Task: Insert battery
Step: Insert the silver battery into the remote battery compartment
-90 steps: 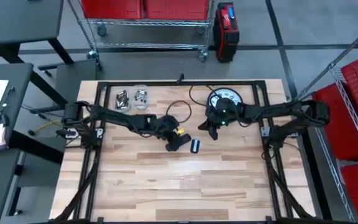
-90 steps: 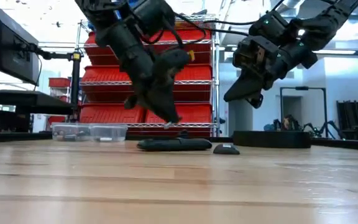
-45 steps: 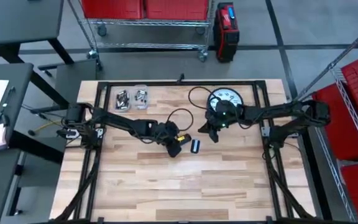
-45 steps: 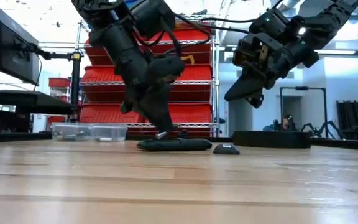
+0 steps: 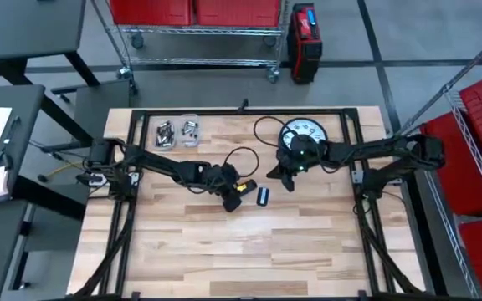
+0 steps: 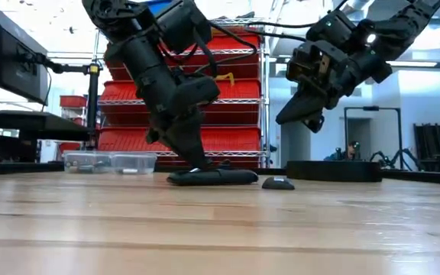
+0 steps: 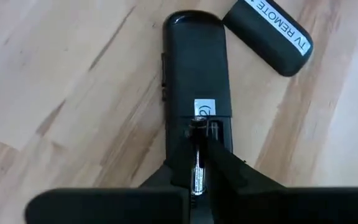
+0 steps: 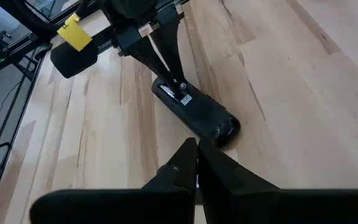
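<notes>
From above, we see the left gripper (image 5: 233, 198) has slid closer to the black plastic remote control (image 5: 244, 189) at the table's centre since a second ago; the right gripper (image 5: 286, 177) has not moved.

In the low view, the left gripper (image 6: 195, 163) has dropped onto the remote (image 6: 212, 177), beside its detached black battery cover (image 6: 278, 183).

The left wrist view shows the jaws pinching a silver cylindrical battery (image 7: 197, 169) at the remote's (image 7: 196, 74) open compartment.

In the right wrist view, the right gripper's (image 8: 196, 163) jaws are pressed together.
</notes>
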You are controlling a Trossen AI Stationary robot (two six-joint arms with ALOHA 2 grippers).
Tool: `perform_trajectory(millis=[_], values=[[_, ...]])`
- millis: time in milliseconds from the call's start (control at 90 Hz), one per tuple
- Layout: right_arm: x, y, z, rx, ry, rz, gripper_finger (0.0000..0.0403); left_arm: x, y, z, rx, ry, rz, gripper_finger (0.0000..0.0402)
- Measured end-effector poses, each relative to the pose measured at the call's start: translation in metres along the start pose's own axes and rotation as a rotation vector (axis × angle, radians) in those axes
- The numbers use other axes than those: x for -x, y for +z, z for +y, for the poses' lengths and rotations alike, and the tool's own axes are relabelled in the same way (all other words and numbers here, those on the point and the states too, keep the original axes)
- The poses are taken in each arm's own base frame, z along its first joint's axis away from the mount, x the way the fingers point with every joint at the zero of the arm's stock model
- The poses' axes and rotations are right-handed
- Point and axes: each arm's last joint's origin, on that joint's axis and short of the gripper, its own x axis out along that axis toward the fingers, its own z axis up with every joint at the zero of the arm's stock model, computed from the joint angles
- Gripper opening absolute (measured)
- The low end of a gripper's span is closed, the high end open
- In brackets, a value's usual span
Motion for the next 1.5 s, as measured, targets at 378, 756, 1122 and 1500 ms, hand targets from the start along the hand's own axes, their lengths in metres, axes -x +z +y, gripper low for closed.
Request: perform_trajectory(millis=[378,756,1122,1500], values=[[0.0,0.0,0.0,0.0,0.0,0.0,0.0,0.0,-0.005,-0.001,-0.046,-0.006,0.046,0.0002],[0.0,0.0,0.0,-0.001,0.0,0.0,0.0,0.001,-0.008,-0.002,0.048,-0.015,0.092,0.0003],[0.0,0.0,0.0,-0.001,0.0,0.0,0.0,0.001,-0.009,-0.002,0.078,-0.029,0.109,0.0068],[0.0,0.0,0.0,-0.001,0.0,0.0,0.0,0.008,0.003,-0.008,0.02,-0.027,0.131,0.0094]])
